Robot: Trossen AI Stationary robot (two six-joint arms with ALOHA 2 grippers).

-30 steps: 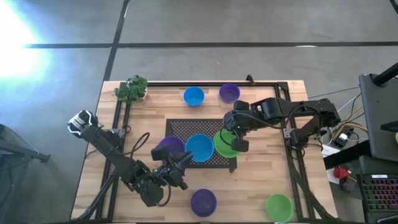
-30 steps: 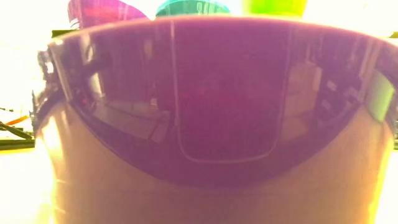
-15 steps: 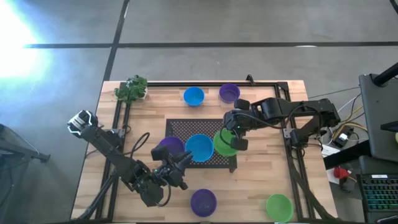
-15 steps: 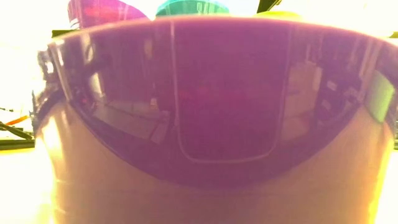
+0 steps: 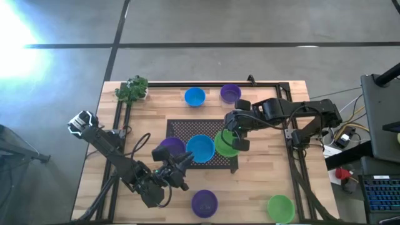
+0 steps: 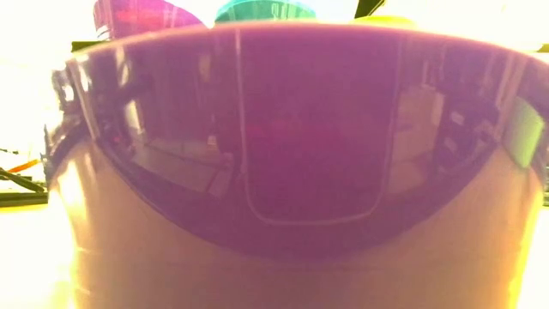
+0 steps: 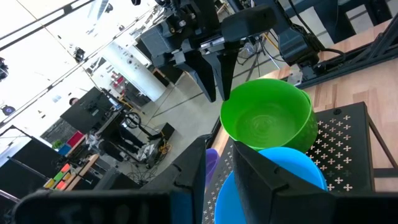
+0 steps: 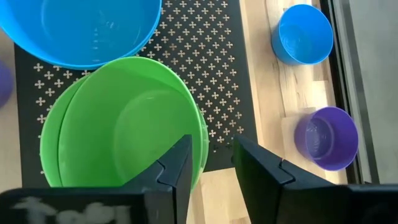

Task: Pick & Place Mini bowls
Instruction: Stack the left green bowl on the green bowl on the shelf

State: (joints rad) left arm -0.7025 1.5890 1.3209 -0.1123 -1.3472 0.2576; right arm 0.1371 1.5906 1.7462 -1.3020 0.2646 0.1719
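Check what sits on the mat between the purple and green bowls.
A blue bowl sits between the purple bowl and green bowl on the mat, per the high view.

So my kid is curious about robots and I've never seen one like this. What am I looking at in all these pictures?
Two dark robot arms work at a wooden table. One picture looks down from above, one sits at table height, almost blocked by a purple bowl, and one camera rides on each wrist. On a black mesh mat lie a purple, a blue and a green bowl. More bowls and a small plant stand around it. The right gripper stands open over the green bowl's rim, holding nothing. The left gripper waits open near the mat.
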